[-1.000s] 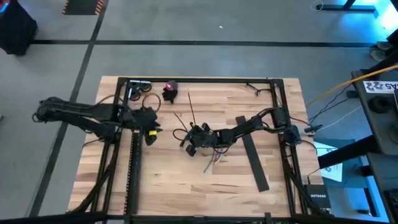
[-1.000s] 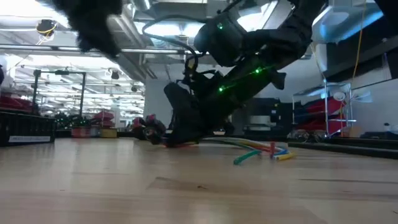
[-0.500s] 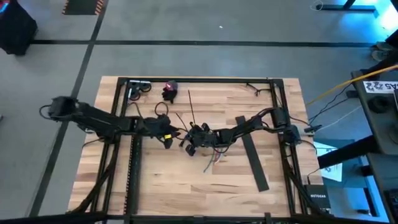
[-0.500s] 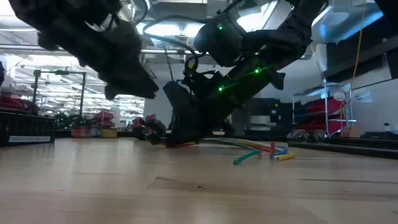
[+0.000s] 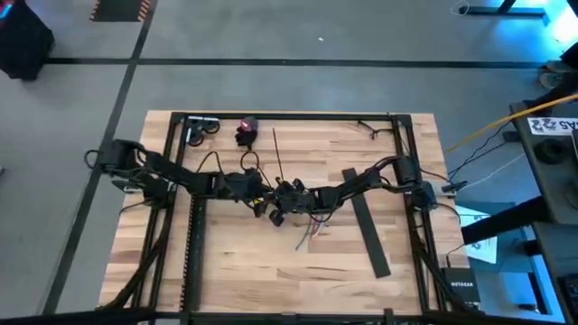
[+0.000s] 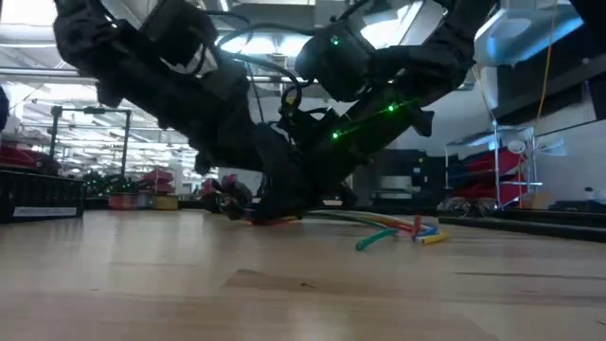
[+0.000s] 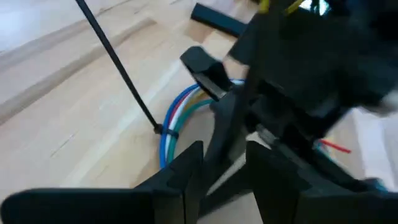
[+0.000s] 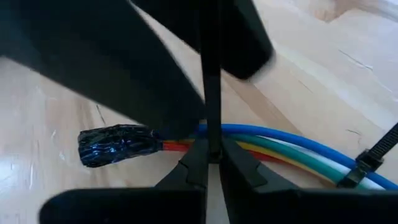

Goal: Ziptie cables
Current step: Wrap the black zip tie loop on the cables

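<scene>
On the pale butcher-block wooden bench (image 5: 235,262), the left arm reaches in from the left edge toward the middle. Its left pincer (image 5: 259,200) sits low over the wood just beside the right arm's head. In the left wrist view its two dark fingers (image 7: 186,177) stand slightly apart with a narrow gap between them, holding nothing that can be seen, and point at the other arm's black hardware.

Behind them, near the far edge of the bench, lies a small dark object with a magenta-pink patch (image 5: 246,132). A thin straight black zip-tie strip (image 5: 277,155) runs from that area down toward the centre.

At the centre lie the cables (image 5: 310,227), a bundle of thin blue, white, green, yellow and red wires. One end is wrapped in shiny black tape (image 8: 115,146), and a black zip-tie (image 7: 165,130) already circles the bundle farther along, its long tail sticking up at a slant. The right pincer (image 8: 212,163) is pressed together on a thin dark upright strip (image 8: 211,93) directly over the wires, close to the taped end. In the low view the wire ends (image 6: 398,230) rest flat on the bench.

Further right, a long flat black bar (image 5: 366,222) lies diagonally on the wood, apart from the bundle.
</scene>
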